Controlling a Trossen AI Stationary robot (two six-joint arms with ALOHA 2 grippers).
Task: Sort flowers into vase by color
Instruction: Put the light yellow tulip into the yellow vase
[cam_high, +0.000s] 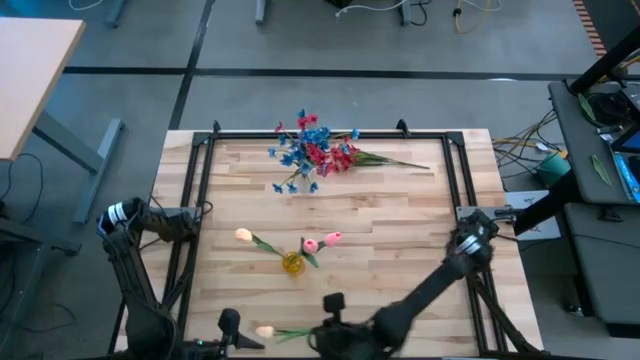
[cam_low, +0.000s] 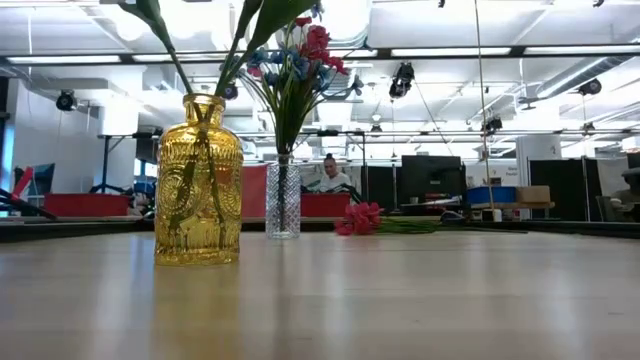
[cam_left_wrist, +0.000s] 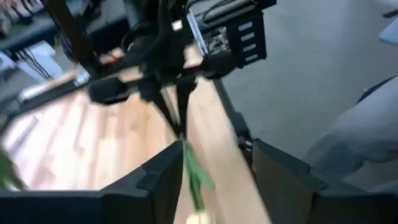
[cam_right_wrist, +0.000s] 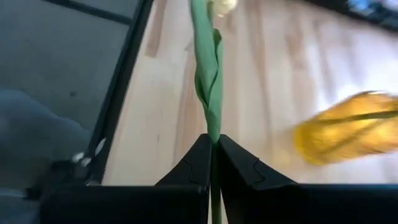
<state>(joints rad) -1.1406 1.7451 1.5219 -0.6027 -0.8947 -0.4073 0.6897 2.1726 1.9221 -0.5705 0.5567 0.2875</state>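
The right arm's fingers (cam_right_wrist: 212, 155) are pressed together on the green stem (cam_right_wrist: 208, 74) of a cream tulip (cam_high: 265, 331), pinching it partway along so the bud hangs free ahead of them. In the high view this happens at the bottom centre of the frame, at the near edge of the tabletop (cam_high: 400, 210), where the right gripper (cam_high: 333, 312) reaches across from the lower right. The left gripper (cam_high: 228, 325) sits at the bottom left of that view, close to the bud end of the same tulip. Its fingers (cam_left_wrist: 158, 174) stand partly spread above the stem with nothing between them. My guess is that the two arms are about to pass the flower between them, or steady it, so it can be turned upright for a vase.

The yellow vase (cam_high: 292, 263) stands at the lower middle of the tabletop with two pink tulips (cam_high: 333, 238) leaning out of it, which suggests it collects the tulips. A clear vase (cam_low: 283, 200), seen only in the low view, already holds mixed red and blue blossoms (cam_high: 305, 148) at the upper centre. More red blossoms (cam_low: 360, 218) lie flat beside it, still unsorted.

The held tulip has a slim stem wrapped by one long leaf and a small, pale, closed bud.
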